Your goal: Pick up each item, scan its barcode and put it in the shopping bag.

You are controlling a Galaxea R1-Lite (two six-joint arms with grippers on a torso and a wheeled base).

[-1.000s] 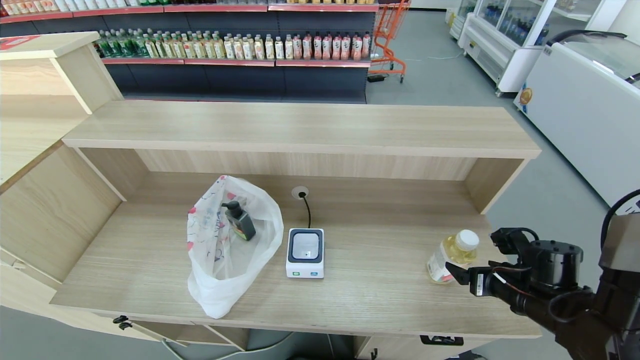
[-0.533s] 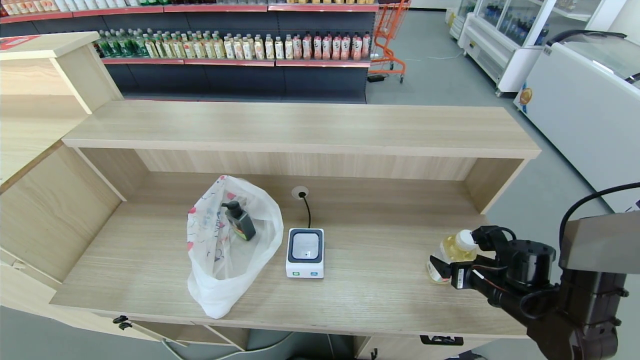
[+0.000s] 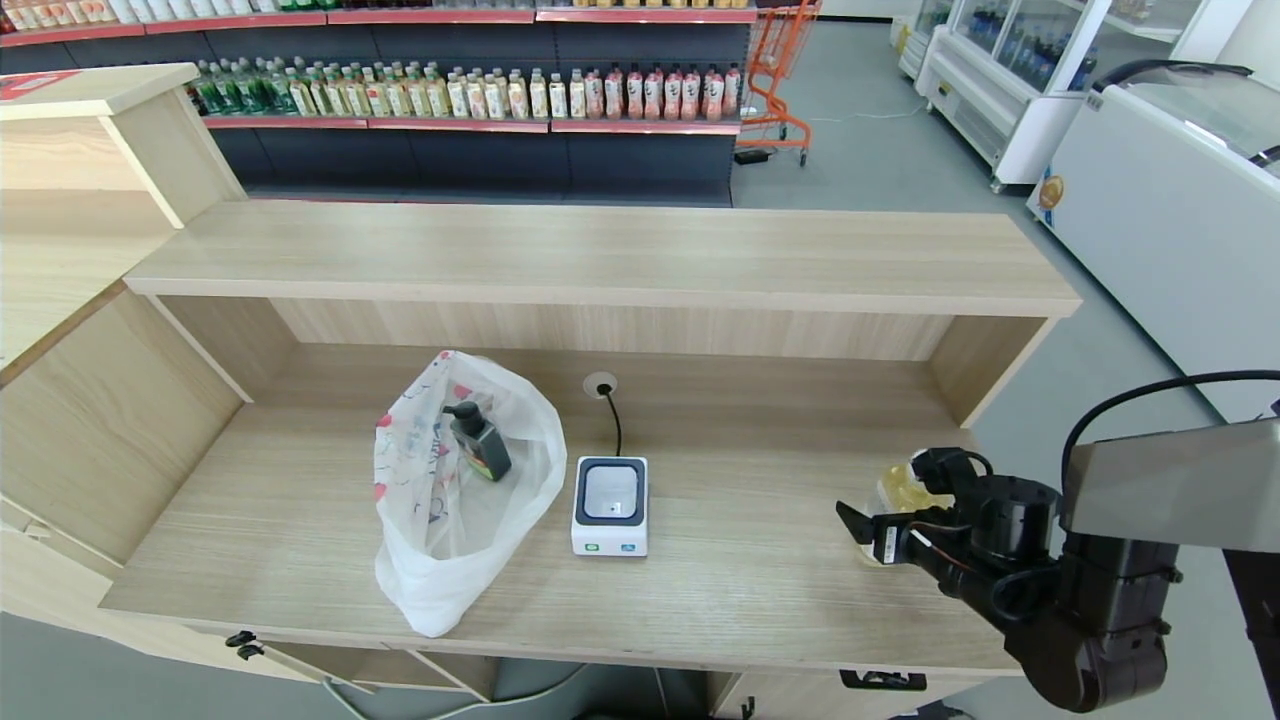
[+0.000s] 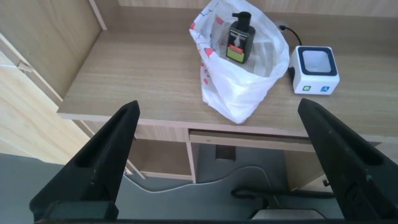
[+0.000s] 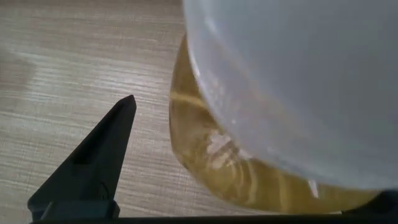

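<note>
On the wooden shop counter the oil bottle stands at the right end with my right gripper spread open either side of it, so I judge we're at the pick: next I'd close firmly, then carry it to the scanner.

Shows the left gripper with both dark fingers spread wide apart, gripping nothing. Beyond the fingers: a wooden counter bearing a white patterned shopping bag, mouth open. Inside the bag: a dark pump bottle with a green label. Just beside the bag: a white scanner, window facing up, dark cable behind it.
</note>
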